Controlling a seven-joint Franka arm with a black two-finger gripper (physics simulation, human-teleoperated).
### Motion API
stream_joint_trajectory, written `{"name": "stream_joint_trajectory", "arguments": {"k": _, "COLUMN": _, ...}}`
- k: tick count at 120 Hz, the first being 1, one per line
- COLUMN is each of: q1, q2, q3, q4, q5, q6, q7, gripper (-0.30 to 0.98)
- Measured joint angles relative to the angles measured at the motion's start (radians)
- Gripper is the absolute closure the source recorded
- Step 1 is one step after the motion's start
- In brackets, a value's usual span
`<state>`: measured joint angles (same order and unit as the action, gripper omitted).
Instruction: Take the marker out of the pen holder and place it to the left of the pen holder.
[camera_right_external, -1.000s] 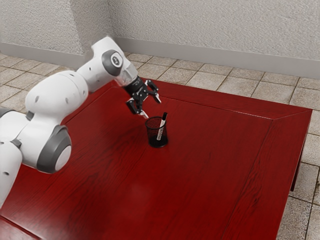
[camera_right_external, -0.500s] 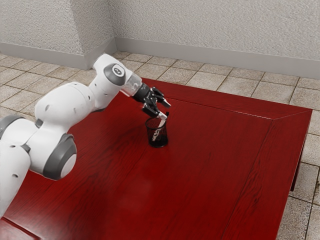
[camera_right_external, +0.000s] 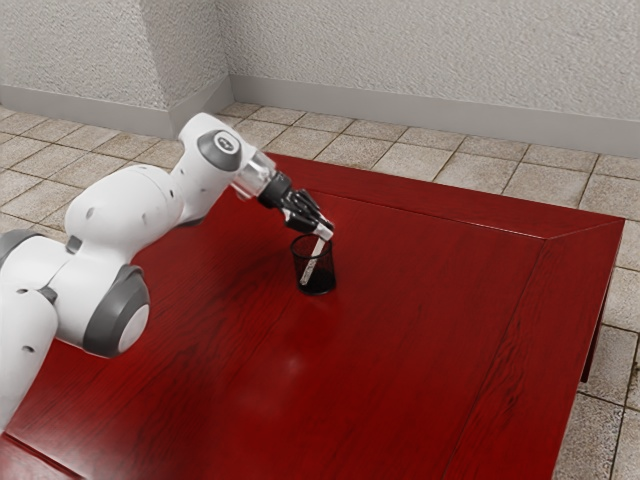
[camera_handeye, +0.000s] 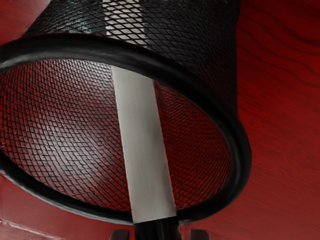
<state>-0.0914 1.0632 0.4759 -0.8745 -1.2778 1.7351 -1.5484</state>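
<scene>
In the exterior view my gripper (camera_right_external: 325, 231) is at the rim of the black mesh pen holder (camera_right_external: 318, 284), its fingers closed together on the upper, capped end of the marker. The white body of the marker (camera_right_external: 313, 262) leans inside the holder and shows through the mesh. In the wrist view the marker (camera_handeye: 144, 150) crosses the open mouth of the pen holder (camera_handeye: 242, 150), its black cap between the dark fingertips of the gripper (camera_handeye: 159, 234). The holder stands upright.
The pen holder stands on a red wooden table (camera_right_external: 420, 330). Beyond the table are a tiled floor (camera_right_external: 400, 158) and a pale textured wall (camera_right_external: 420, 60).
Over the last second my hand has come down and toward the exterior view's right to the marker. The fingers, apart before, have closed on its cap, and the marker leans more.
</scene>
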Motion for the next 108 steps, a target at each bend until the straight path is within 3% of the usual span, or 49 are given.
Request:
{"name": "stream_joint_trajectory", "arguments": {"k": 32, "q1": 0.012, "q2": -0.080, "q3": 0.011, "q4": -0.002, "q5": 0.013, "q6": -0.118, "q7": -0.072, "gripper": 0.75}}
{"name": "stream_joint_trajectory", "arguments": {"k": 46, "q1": 0.024, "q2": -0.219, "q3": -0.025, "q4": -0.020, "q5": 0.071, "q6": -0.155, "q7": -0.092, "gripper": 0.77}}
{"name": "stream_joint_trajectory", "arguments": {"k": 55, "q1": 0.096, "q2": -0.256, "q3": -0.088, "q4": -0.028, "q5": 0.118, "q6": -0.174, "q7": -0.098, "gripper": 0.78}}
{"name": "stream_joint_trajectory", "arguments": {"k": 70, "q1": 0.177, "q2": -0.176, "q3": -0.115, "q4": 0.012, "q5": 0.182, "q6": -0.238, "q7": -0.118, "gripper": 0.78}}
{"name": "stream_joint_trajectory", "arguments": {"k": 92, "q1": 0.150, "q2": -0.021, "q3": -0.045, "q4": 0.158, "q5": 0.239, "q6": -0.402, "q7": -0.247, "gripper": 0.79}}
{"name": "stream_joint_trajectory", "arguments": {"k": 108, "q1": 0.133, "q2": 0.033, "q3": -0.032, "q4": 0.227, "q5": 0.240, "q6": -0.507, "q7": -0.373, "gripper": 0.79}}
